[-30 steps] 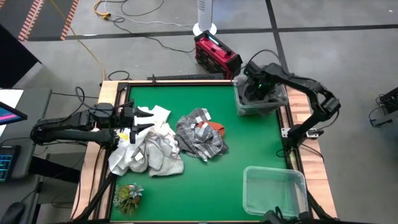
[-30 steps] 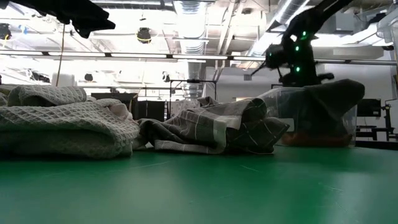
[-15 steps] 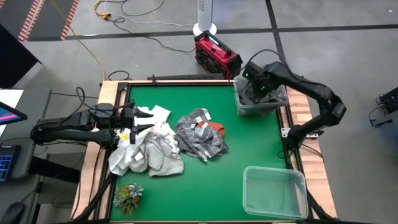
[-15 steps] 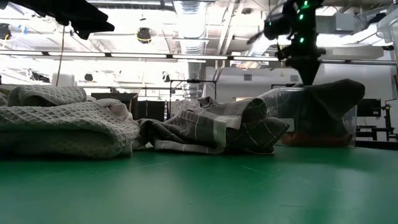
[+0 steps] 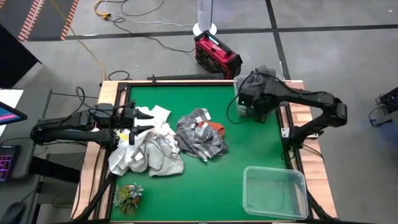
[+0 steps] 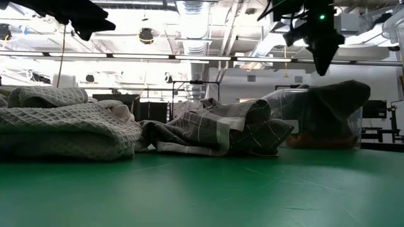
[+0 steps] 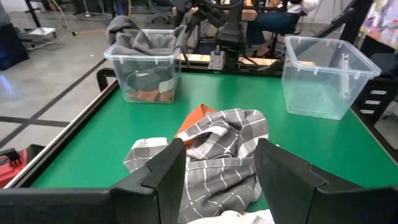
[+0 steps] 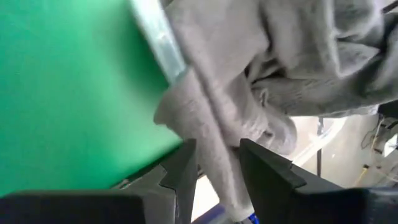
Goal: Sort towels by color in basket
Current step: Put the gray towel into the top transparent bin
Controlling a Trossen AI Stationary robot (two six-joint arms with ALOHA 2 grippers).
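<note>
My right pincer (image 5: 249, 102): above the far bin (image 7: 144, 65), a grey towel (image 8: 211, 124) lying below its empty, part-open fingers | my left pincer (image 7: 214, 171): wide, empty, over the pale towels (image 5: 146, 152) | checked towel (image 5: 198, 134) and orange towel (image 5: 214, 127): mid-counter (image 5: 249, 149)

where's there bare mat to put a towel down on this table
Free: the green mat between the plant tuft and the empty bin, and the strip between the checked towel pile and the full bin. Crowded: the left side, pale towels under the left gripper.
</note>
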